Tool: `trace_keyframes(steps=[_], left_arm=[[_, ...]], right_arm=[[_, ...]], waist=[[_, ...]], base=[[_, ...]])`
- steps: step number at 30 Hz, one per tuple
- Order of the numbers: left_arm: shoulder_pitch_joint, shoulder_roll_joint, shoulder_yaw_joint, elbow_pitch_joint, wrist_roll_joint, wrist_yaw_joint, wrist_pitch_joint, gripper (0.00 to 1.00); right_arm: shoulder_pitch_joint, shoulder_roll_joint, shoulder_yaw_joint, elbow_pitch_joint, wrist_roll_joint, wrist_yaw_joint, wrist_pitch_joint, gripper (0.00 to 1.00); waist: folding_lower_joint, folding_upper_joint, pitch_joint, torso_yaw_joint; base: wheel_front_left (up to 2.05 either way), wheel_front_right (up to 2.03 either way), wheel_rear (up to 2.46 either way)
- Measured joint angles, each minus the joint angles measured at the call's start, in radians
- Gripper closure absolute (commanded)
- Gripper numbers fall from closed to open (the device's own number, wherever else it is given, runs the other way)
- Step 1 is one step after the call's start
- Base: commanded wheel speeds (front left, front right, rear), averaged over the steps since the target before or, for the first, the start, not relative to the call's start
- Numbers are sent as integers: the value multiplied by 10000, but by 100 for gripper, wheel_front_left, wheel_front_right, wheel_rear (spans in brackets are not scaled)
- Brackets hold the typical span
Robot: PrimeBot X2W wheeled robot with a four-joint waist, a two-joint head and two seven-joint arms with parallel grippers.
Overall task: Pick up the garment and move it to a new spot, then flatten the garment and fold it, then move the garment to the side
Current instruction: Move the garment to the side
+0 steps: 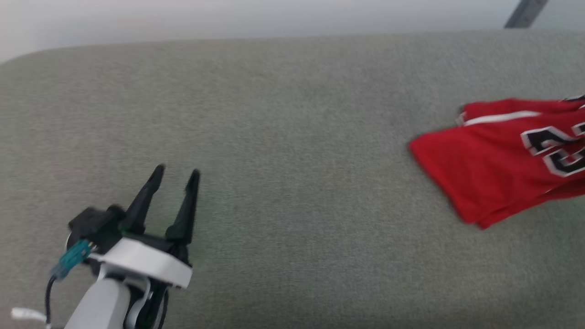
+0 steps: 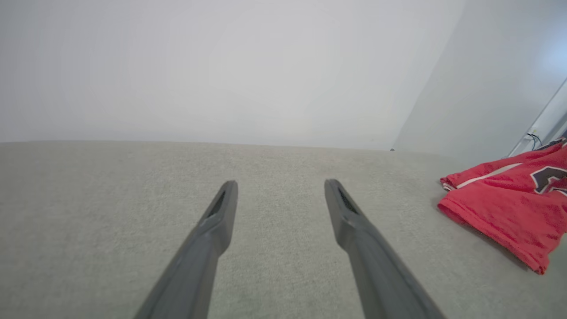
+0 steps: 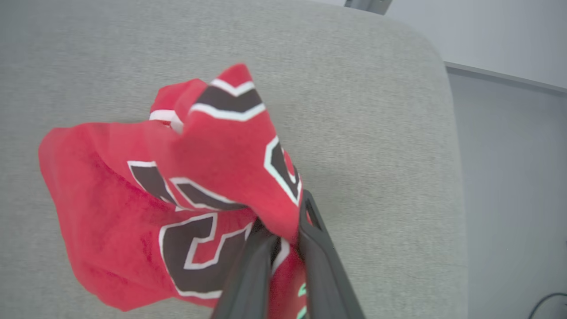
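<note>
Evidently the right pincer (image 3: 283, 217) is clamped on the garment (image 1: 493, 160), which lies well to the right of the left pincer (image 1: 177, 171), spread wide and empty.

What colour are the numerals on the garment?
Black with white outlines; garment clearest in right wrist view.

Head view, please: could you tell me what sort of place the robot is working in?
Probably a plain indoor test room, though I can't be sure: a broad surface covered in grey fabric with rounded corners, bare pale walls behind it, and a red garment at its right side.
</note>
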Motion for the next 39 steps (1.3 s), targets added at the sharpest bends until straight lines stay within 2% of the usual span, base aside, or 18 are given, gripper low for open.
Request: trace_keyframes(steps=[7, 11, 17, 19, 26, 27, 28, 30, 31, 32, 39], left_arm=[[-1188, 56, -890, 46, 0, 0, 0, 0], [-1907, 82, -1415, 161, -13, 0, 0, 0], [-2778, 119, -1952, 297, -94, 0, 2, 0], [-2976, 155, -2061, 313, -123, 0, 0, 0], [-3405, 247, -2332, 420, -255, 0, 2, 0], [-3429, 251, -2334, 435, -276, 0, 2, 0], [-3464, 263, -2326, 439, -284, 0, 0, 0], [-3482, 295, -2290, 456, -286, 0, 0, 0], [-3481, 291, -2215, 456, -291, 0, 0, 0], [-3477, 280, -2115, 447, -336, 0, 0, 0], [-3075, 349, -1661, 322, -420, 0, 0, 0]], right_arm=[[-783, -215, -520, 895, -851, 2, -794, 100], [-1215, -556, -587, 1360, -1350, 2, -1365, 100], [-2034, -754, -949, 2625, -2307, 2, -1981, 100], [-2297, -721, -1233, 3158, -2702, 2, -2245, 100], [-3081, 31, -2410, 5344, -4136, 2, -3476, 100], [-3175, 92, -2523, 5545, -4297, 0, -3655, 95], [-3275, 159, -2612, 5735, -4458, 0, -3814, 77], [-3428, 316, -2788, 6071, -4723, 0, -4080, 29], [-3463, 366, -2846, 6178, -4832, 2, -4199, 29], [-3488, 422, -2890, 6253, -4911, 0, -4320, 0], [-3545, 566, -3296, 6778, -5114, 2, -5149, 0]], waist=[[0, 0, 596, -433], [0, 0, 1006, -559], [0, 0, 1658, -626], [0, 0, 1861, -617], [0, 0, 2394, -444], [0, -1, 2421, -414], [0, 0, 2437, -389], [0, 0, 2429, -377], [0, 0, 2411, -378], [0, 0, 2380, -379], [0, 0, 1969, -429]], base=[[0, 0, 0], [0, 0, 0], [0, 0, 0], [0, 0, 0], [0, 0, 0], [0, 0, 0], [0, 0, 0], [0, 0, 0], [0, 0, 0], [0, 0, 0], [0, 0, 0]])
